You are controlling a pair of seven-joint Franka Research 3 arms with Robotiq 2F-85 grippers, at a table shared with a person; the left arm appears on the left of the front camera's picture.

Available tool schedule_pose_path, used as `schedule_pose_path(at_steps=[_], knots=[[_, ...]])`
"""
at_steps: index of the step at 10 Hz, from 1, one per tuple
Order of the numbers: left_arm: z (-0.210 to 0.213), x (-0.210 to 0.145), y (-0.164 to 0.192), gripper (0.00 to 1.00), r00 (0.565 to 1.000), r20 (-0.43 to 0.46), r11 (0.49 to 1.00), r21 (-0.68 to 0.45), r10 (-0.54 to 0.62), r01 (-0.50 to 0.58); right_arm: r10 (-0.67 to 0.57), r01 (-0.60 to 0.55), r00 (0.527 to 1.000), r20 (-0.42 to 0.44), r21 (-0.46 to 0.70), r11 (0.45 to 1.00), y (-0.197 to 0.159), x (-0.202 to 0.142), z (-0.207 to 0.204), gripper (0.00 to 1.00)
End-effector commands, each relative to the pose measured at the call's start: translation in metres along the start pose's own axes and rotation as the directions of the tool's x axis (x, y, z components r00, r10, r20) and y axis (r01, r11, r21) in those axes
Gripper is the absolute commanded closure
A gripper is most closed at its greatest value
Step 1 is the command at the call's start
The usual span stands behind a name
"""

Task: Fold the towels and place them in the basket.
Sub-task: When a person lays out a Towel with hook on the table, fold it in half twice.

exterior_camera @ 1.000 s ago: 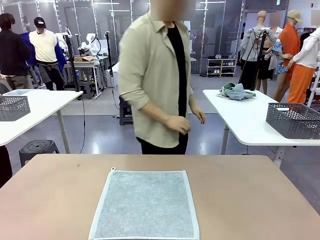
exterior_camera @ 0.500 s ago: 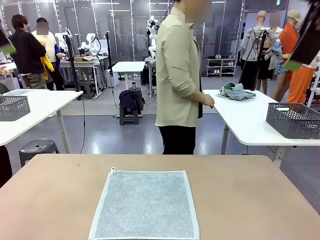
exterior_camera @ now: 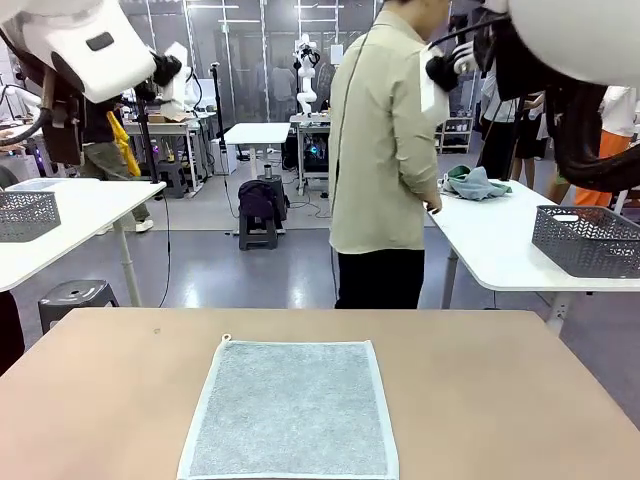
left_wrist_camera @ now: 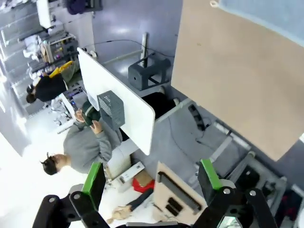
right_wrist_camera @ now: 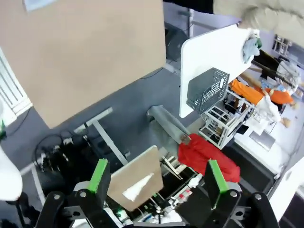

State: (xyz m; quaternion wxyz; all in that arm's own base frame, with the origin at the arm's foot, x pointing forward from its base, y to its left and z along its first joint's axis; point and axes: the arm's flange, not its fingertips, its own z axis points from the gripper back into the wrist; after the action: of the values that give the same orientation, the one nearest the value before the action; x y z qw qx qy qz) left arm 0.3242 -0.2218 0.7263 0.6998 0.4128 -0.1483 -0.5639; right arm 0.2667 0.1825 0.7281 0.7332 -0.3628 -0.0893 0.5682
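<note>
A grey-blue towel [exterior_camera: 290, 410] with a pale edge lies flat and unfolded on the tan table [exterior_camera: 480, 400], at the near middle. A corner of the towel [left_wrist_camera: 266, 14] appears in the left wrist view, and a corner of it [right_wrist_camera: 40, 4] in the right wrist view too. My left gripper [left_wrist_camera: 152, 175] is open and holds nothing, high off the tan table's side. My right gripper [right_wrist_camera: 156, 175] is also open and holds nothing, high off the other side. A dark grey mesh basket [exterior_camera: 588, 240] stands on the white table at the right, near a pile of towels [exterior_camera: 475, 182].
A person [exterior_camera: 385, 170] stands beyond the tan table, turned to the right white table [exterior_camera: 490, 250]. My left arm [exterior_camera: 80, 40] and right arm [exterior_camera: 570, 40] hang at the top corners. A second basket [exterior_camera: 25, 215] sits on the left white table.
The person has turned away from my table and stepped to the white table at the right. Both arms have come into the top corners of the front view. The towel has not moved.
</note>
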Motion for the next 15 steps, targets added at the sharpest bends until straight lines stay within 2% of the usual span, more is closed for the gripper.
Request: schedule_pose_path(at_steps=[1, 2, 8, 10, 12, 15], knots=[[0.008, -0.009, 0.005, 0.00, 0.998, -0.039, 0.999, 0.014, -0.039, 0.039, 0.046, -0.046, 0.999, -0.005, -0.002, 0.999, -0.004, -0.006, 0.004, 0.00], [0.000, 0.000, 0.000, 0.00, 1.000, 0.000, 1.000, 0.000, 0.000, 0.000, 0.000, 0.000, 1.000, 0.000, 0.000, 1.000, 0.000, 0.000, 0.000, 0.00], [-0.001, 0.002, 0.002, 0.00, 1.000, 0.002, 1.000, -0.002, -0.019, 0.019, 0.023, -0.023, 1.000, 0.001, 0.003, 1.000, 0.000, 0.001, 0.000, 0.00], [-0.022, 0.027, -0.014, 0.00, 0.973, 0.210, 0.971, -0.197, -0.095, 0.138, 0.094, -0.110, 0.986, 0.136, 0.109, 0.988, 0.003, 0.019, -0.025, 0.00], [-0.038, 0.054, -0.042, 0.00, 0.940, 0.299, 0.924, -0.287, -0.163, 0.252, 0.145, -0.189, 0.965, 0.218, 0.196, 0.962, 0.020, 0.043, -0.056, 0.00], [-0.038, 0.089, -0.093, 0.00, 0.907, 0.362, 0.860, -0.369, -0.217, 0.353, 0.190, -0.276, 0.940, 0.282, 0.302, 0.912, 0.069, 0.083, -0.086, 0.00]])
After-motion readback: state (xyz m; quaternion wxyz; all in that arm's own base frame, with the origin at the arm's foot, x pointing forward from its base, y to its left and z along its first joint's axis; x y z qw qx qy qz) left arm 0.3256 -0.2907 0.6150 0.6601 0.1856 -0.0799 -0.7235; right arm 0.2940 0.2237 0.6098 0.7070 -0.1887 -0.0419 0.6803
